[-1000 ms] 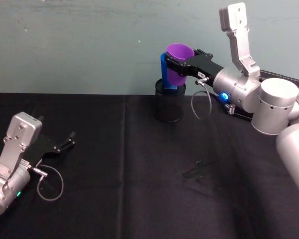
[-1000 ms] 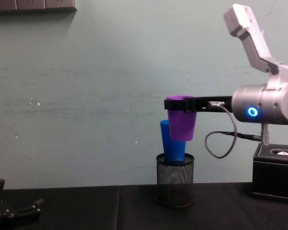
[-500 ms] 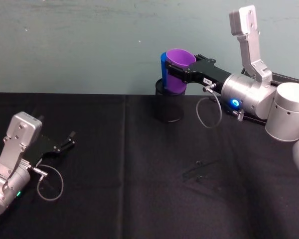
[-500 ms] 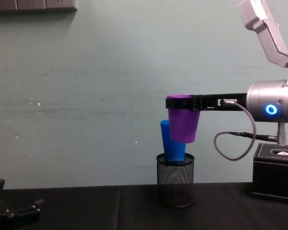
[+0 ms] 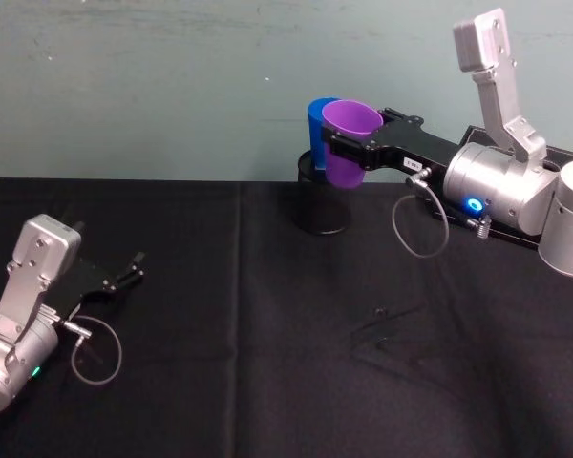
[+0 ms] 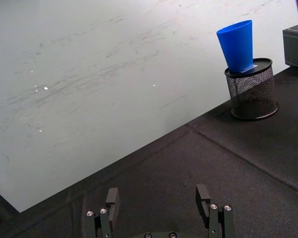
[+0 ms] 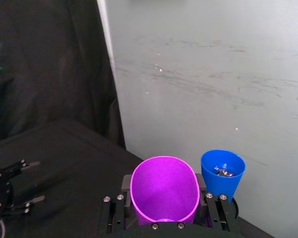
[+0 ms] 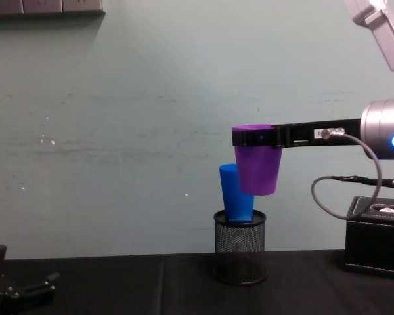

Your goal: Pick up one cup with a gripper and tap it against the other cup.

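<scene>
My right gripper is shut on the rim of the purple cup, holding it upright in the air. The blue cup stands upright on an upturned black wire-mesh pot on the table. In the chest view the purple cup hangs just right of the blue cup and higher than it, overlapping its top corner. The right wrist view shows a narrow gap between the purple cup and the blue cup. My left gripper rests open on the table at the far left.
A black box sits on the table to the right of the mesh pot, under my right arm. The wall stands close behind the pot. Black cloth covers the table between the arms.
My right gripper has drawn the purple cup a little to the right and slightly up, so it overlaps the blue cup less. The left arm has not moved.
</scene>
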